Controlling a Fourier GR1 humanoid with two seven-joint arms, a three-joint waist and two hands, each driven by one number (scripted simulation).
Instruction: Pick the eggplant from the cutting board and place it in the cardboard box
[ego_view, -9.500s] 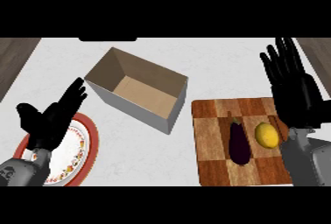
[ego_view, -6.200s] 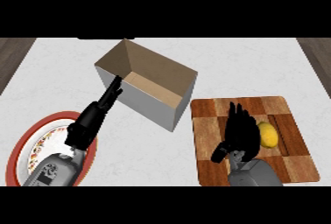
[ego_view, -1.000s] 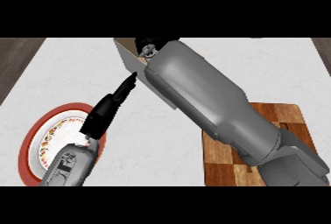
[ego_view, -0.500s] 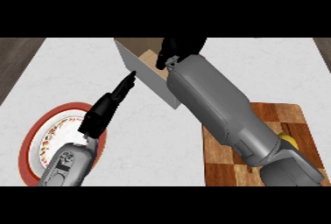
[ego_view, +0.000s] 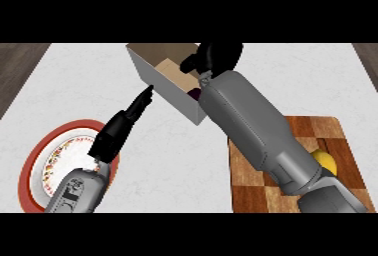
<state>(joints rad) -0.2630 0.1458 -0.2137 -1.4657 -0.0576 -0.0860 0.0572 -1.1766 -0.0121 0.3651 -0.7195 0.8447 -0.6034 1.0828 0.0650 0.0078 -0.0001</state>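
Counter: a pale, marbled white counter (ego_view: 177, 165) fills most of the frame, with dark wood strips at the upper left and upper right corners.
Box: an open brown cardboard box (ego_view: 166, 87) with grey outer walls stands in the upper middle of the frame, tilted so its near corner points toward the lower right.
Eggplant: a small patch of the dark purple eggplant (ego_view: 196, 93) shows inside the cardboard box, low against its right inner side, right beside the grey forearm; the rest of it is hidden.
Right hand: the black right hand (ego_view: 214, 57) is over the box's right rim at the top centre of the frame, its grey forearm running diagonally down to the lower right and covering part of the board. Its fingers look bent downward above the box opening; whether they touch the eggplant cannot be told.
Left hand: the black left hand (ego_view: 125, 125) stretches from the lower left toward the box, its fingers straight and close together, the tips just beside the box's left outer wall; contact cannot be told.
Cutting board: a checkered brown wooden cutting board (ego_view: 255, 192) lies at the lower right of the frame, largely behind the right forearm.
Lemon: a yellow lemon (ego_view: 325, 161) rests on the board's right part, half hidden by the forearm.
Plate: a round white plate (ego_view: 44, 165) with a red rim and patterned border sits at the lower left, partly under the left forearm.
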